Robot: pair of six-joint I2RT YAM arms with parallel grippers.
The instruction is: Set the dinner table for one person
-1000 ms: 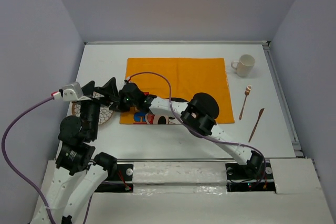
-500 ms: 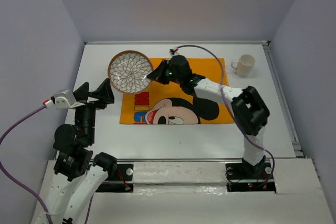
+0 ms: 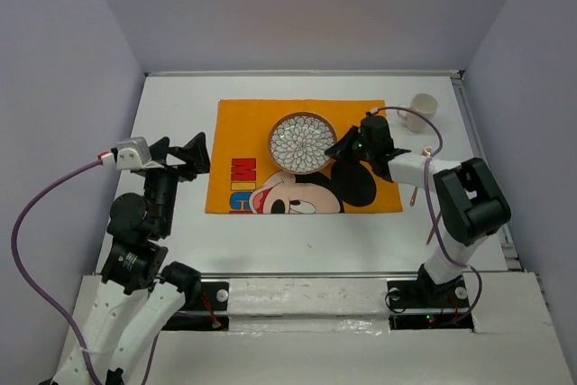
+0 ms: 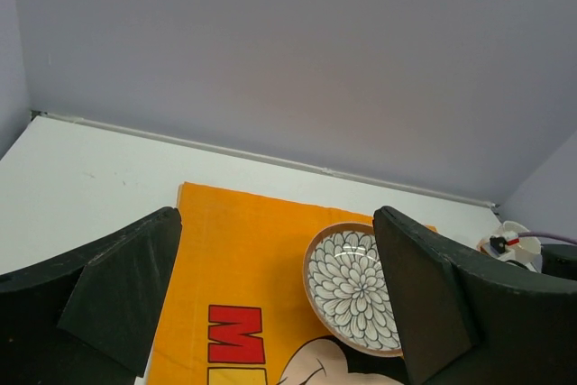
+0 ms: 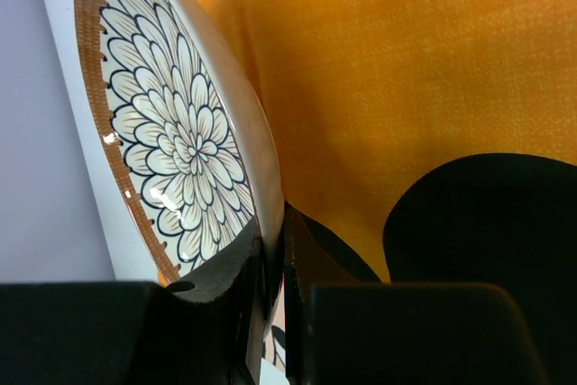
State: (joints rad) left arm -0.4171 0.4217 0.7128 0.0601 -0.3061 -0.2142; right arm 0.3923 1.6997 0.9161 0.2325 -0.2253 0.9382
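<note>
Right gripper [image 3: 339,144] pinched on the rim of patterned bowl [image 3: 302,142], over orange placemat [image 3: 257,123]. Dinner table [image 3: 171,105] lies beneath it. Left gripper [image 3: 176,154] spread wide, empty, over table's left side

The table [image 3: 180,105] is a large, flat, matte white rectangle, level and metal-edged (the trim is thin, clearest along the far and right sides). It spans most of the top view; its far left corner [image 4: 72,160] shows plain white in the left wrist view.
</note>
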